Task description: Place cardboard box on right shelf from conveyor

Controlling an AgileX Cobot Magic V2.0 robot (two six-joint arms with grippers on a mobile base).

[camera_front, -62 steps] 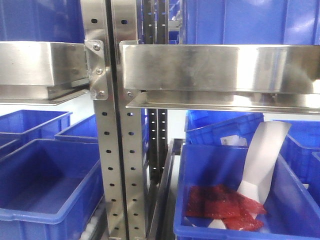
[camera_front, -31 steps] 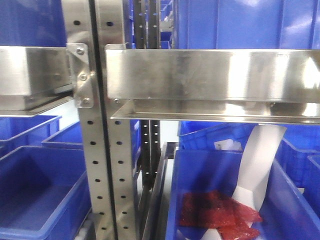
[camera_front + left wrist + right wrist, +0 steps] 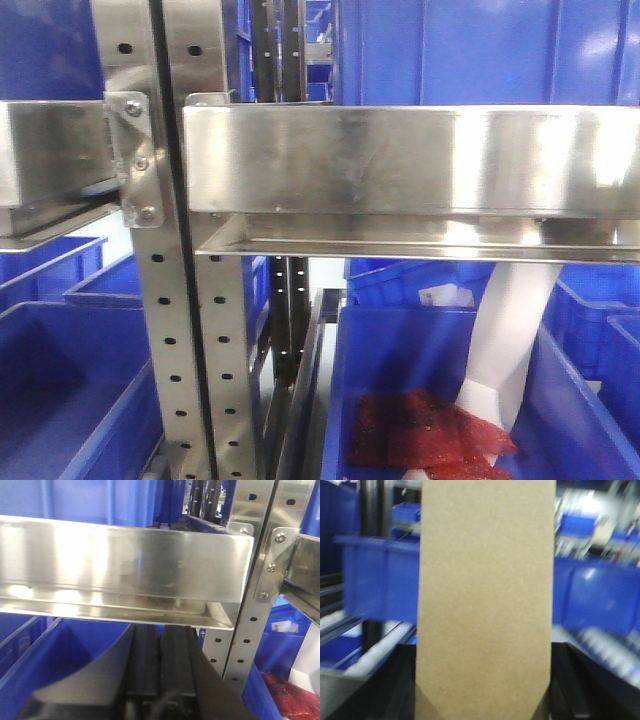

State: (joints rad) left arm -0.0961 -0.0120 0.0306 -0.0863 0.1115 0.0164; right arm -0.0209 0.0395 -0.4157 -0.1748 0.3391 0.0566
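Cardboard box (image 3: 485, 595) stands upright, clamped in our right claw (image 3: 482, 695); our left claw (image 3: 160, 650), closed and empty, sits below a steel shelf (image 3: 125, 560).

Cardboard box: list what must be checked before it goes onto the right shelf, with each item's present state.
1. Grip: the right gripper holds the cardboard box, with dark fingers on both sides: ok.
2. Box attitude: its long edges run straight up in the right wrist view: ok.
3. Target: the right shelf is in sight in the front view: ok.
4. Free room on it: a blue bin stands behind its front; room beside the bin: cannot tell.
5. Box height against the shelf: no view shows both: cannot tell.
6. Other arm: the left gripper is shut and empty: ok.
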